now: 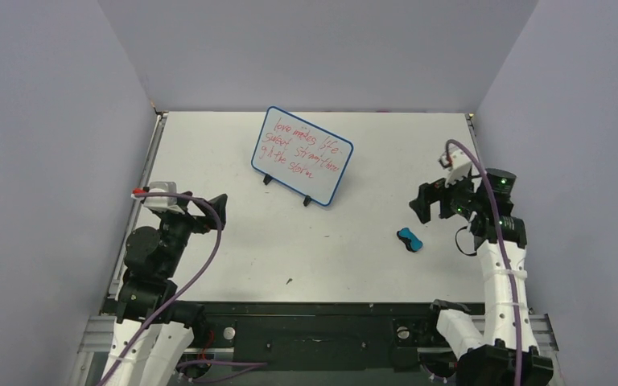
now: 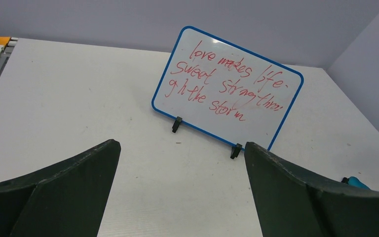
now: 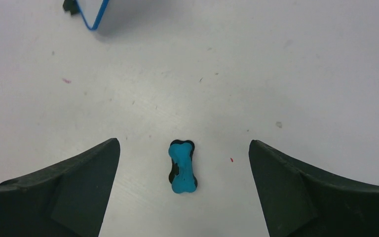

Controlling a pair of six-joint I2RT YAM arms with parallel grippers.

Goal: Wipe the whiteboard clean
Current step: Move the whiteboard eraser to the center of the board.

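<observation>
Toward the back of the matte white worktop, your whiteboard is standing tilted on small black feet. It is a rounded rectangle with a thin blue rim, carrying three lines of red handwriting. Your left end effector is facing the board, its dark wedge-shaped fingers spread wide and empty. Your right end effector is hovering, equally spread, above a bone-shaped blue-and-black eraser lying flat, apart from the board.

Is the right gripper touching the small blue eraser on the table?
Apart. In the right wrist view the eraser lies between the fingers of the open right gripper, bare table on both sides.
</observation>
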